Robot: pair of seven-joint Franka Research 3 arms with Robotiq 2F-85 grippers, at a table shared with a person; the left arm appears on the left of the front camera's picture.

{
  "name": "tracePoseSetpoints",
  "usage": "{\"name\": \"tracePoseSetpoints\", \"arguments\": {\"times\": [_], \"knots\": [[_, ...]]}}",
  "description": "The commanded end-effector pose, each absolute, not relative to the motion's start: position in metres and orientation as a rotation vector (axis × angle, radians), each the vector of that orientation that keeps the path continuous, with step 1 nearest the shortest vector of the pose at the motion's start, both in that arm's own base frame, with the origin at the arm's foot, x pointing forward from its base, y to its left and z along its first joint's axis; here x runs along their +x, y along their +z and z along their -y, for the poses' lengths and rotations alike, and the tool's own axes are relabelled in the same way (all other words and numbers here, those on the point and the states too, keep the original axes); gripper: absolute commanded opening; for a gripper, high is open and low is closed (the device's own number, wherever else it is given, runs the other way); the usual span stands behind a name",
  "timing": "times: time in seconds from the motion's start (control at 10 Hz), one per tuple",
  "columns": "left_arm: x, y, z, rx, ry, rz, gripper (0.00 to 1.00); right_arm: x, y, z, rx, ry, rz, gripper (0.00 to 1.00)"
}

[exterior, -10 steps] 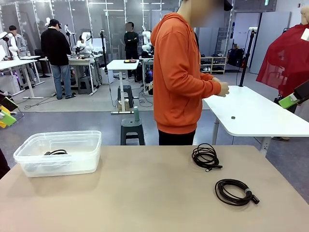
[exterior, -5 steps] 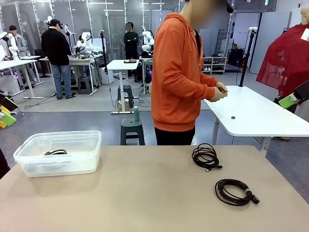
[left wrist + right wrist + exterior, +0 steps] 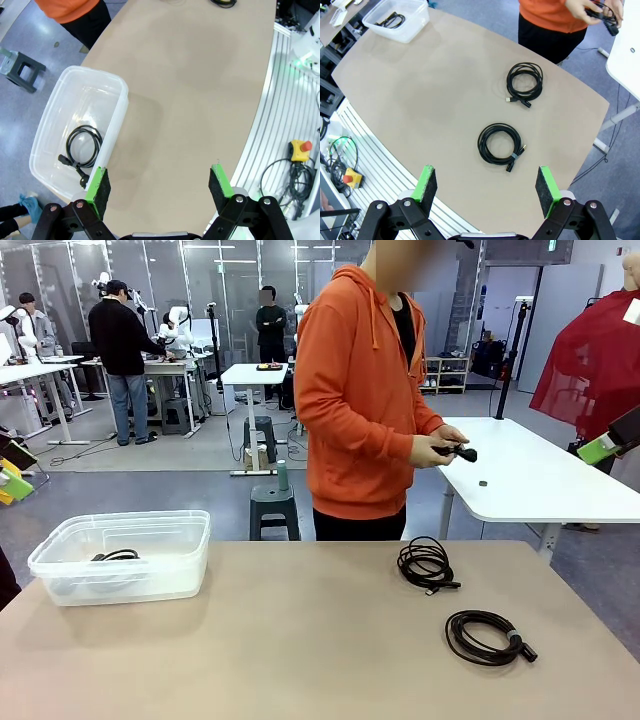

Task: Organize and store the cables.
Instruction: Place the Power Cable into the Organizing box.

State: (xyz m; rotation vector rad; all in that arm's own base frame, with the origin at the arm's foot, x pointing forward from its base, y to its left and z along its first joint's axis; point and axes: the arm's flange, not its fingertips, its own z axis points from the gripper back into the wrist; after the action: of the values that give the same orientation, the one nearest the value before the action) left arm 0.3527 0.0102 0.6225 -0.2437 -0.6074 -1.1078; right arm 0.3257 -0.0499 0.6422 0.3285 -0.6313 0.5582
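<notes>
Two coiled black cables lie on the tan table (image 3: 300,640), one nearer the person (image 3: 428,564) (image 3: 524,81) and one closer to me (image 3: 487,636) (image 3: 499,143). A third coil (image 3: 82,147) (image 3: 118,556) rests inside the clear plastic bin (image 3: 120,555) (image 3: 112,132) at the table's left. The person in an orange hoodie holds another black cable (image 3: 455,451) (image 3: 605,15) in both hands at the far edge. My left gripper (image 3: 159,182) hangs open high above the table beside the bin. High over the near coil, my right gripper (image 3: 487,187) stands open too, with nothing between the fingers.
A white table (image 3: 540,480) stands in front of the person at the right. A stool (image 3: 273,505) sits on the floor beyond the far edge. An emergency stop button (image 3: 298,150) and loose wires lie below the table's near edge.
The person still faces the white table and now holds a black cable out in both hands. The coils and the bin have not moved.
</notes>
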Motion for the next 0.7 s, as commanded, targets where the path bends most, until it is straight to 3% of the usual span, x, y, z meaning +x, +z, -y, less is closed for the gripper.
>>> {"name": "tracePoseSetpoints", "arguments": {"times": [0.0,0.6], "knots": [[0.3531,0.6232,-0.0069,-0.241,-1.090,0.602,1.00,0.3258,0.6421,0.0506,0.340,0.575,0.633,1.00],[0.3531,0.6232,-0.0069,-0.241,-1.090,0.602,1.00,0.3258,0.6421,0.0506,0.340,0.575,0.633,1.00]]}}
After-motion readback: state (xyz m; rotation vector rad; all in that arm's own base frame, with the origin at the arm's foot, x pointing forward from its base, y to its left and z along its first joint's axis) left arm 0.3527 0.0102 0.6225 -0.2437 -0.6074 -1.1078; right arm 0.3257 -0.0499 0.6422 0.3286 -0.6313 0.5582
